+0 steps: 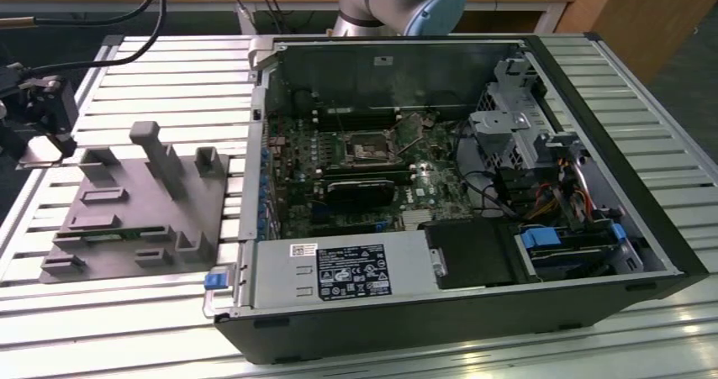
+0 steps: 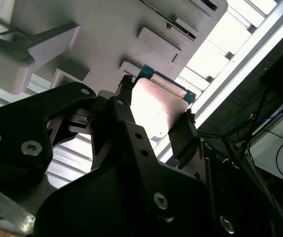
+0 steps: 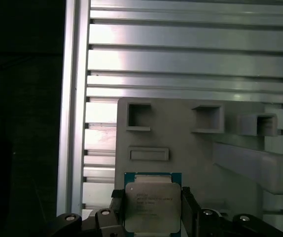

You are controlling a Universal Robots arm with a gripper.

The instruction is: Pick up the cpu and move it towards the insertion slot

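Slatted worktop: near the grey fixture, the pincer clamps the cpu by opposite edges, probably sparing its contacts, well apart from the insertion slot.

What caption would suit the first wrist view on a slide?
The gripper holds the cpu between its fingers near the grey fixture on the slatted table.

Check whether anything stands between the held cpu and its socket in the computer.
Yes. The gripper holds the cpu; in the exterior view the grey fixture and the case wall lie between it and the socket.
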